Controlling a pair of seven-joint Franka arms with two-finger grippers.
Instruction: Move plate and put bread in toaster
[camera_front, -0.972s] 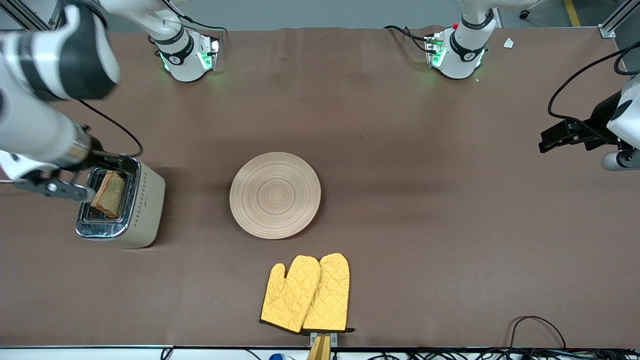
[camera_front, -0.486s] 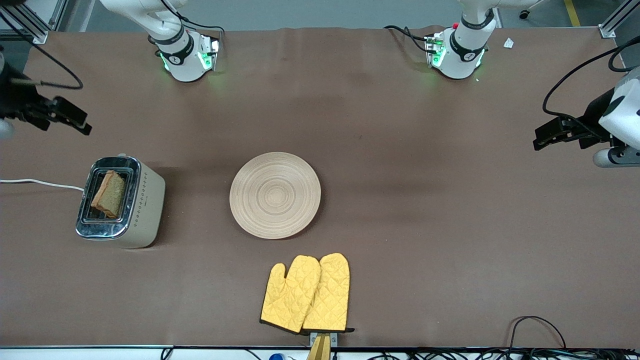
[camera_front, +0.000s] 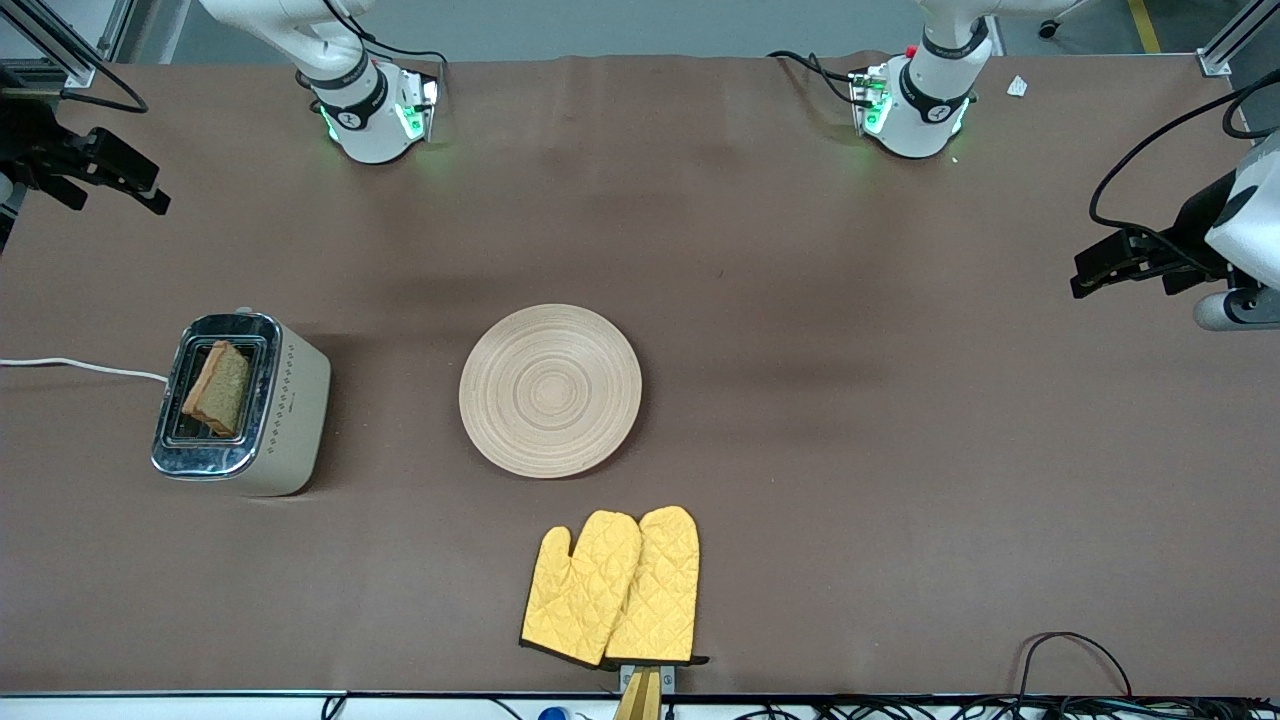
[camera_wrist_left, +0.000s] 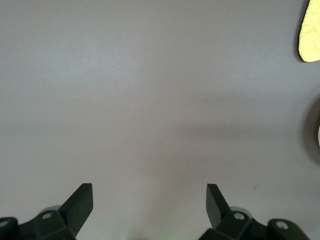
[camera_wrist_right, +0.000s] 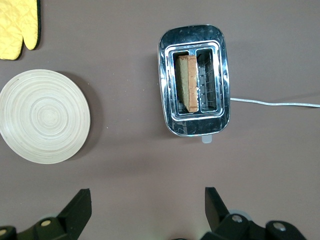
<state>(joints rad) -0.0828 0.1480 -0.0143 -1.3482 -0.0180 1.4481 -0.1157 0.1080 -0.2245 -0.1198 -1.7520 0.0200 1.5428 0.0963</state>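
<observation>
Right end effector (camera_wrist_right: 145, 207) open, raised over toaster (camera_wrist_right: 194, 101); bread (camera_wrist_right: 188, 83) slotted.

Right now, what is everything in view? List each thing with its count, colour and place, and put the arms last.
plate: one, pale wood with ring grooves, mid-table, bare.
toaster: one, cream sides and chrome top, toward the right arm's end of the table.
bread: one slice, tan with brown crust, standing in one toaster slot, top sticking out.
cord: one, white, running from the toaster off the table edge.
oven mitts: two, yellow, overlapping, nearer the front camera than the plate.
table: one, brown cover.
right gripper: open, holding nothing, high over the toaster's end of the table.
left gripper: open, holding nothing, over bare table at the left arm's end, waiting.
</observation>
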